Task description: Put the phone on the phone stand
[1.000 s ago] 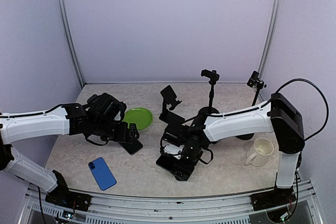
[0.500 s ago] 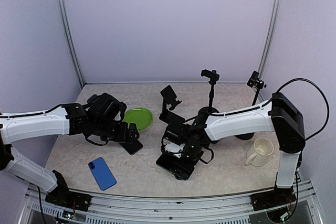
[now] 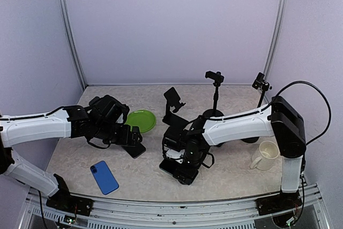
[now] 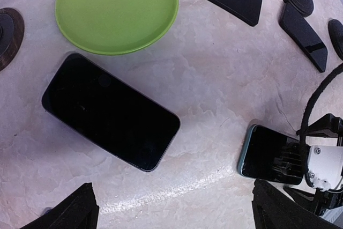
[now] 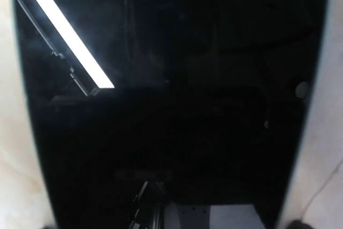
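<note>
The right claw [image 3: 185, 156] is down low over a teal-edged phone [image 4: 261, 151] that lies flat on the marbled table [image 4: 214, 84]. Its jaws stand wide. Whether they touch the phone's edges I cannot tell. Its own camera shows almost nothing but that phone's dark glass, with a bright strip of light mirrored across it and pale table down both sides.

Just beyond this claw, toward the back wall, the black phone stand [image 3: 172, 101] stands with its cradle tilted and no phone on it. Well off to the claw's right stands a cream mug [image 3: 266, 155]; its pale inner wall shows.

The left claw [image 4: 171, 191] hangs above the table with its jaws spread wide and holds nothing. A black phone [image 4: 110, 111] lies flat just ahead of it, screen up, apart from both fingers [image 4: 72, 210]. Past that phone, just beside its far corner, sits a green plate [image 4: 117, 10] with its whole face showing green.

Both wrist views show the teal rim of the phone under the right claw. Only the top view shows the whole of a blue phone [image 3: 104, 177], lying flat nearer the arm bases than the left claw, and the mug.
</note>
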Controlling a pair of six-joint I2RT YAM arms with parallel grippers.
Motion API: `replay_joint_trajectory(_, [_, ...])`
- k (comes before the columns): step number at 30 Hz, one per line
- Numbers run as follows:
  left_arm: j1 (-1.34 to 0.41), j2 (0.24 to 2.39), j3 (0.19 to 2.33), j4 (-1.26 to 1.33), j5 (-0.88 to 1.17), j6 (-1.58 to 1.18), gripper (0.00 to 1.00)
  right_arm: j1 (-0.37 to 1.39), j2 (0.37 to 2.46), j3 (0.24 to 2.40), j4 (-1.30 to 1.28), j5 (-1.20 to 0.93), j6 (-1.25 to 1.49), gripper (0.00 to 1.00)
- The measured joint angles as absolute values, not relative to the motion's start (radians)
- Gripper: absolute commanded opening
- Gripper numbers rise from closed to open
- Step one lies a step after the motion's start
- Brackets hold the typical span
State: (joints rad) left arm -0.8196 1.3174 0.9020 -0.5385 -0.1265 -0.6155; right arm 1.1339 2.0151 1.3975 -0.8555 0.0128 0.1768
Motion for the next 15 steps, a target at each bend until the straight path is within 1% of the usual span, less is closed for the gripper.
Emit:
replay_joint_trajectory(10, [-0.82,1.317,0.902,-0.539,-0.118,-0.597,0.97,1.126,2.041,1.44,-0.901,0.019,0.189,0.6])
replay_joint_trajectory(15, [-0.82,1.317,0.902,-0.539,-0.116,-0.598,0.97,1.127,2.038,1.443,-0.903,0.033,0.192,0.52])
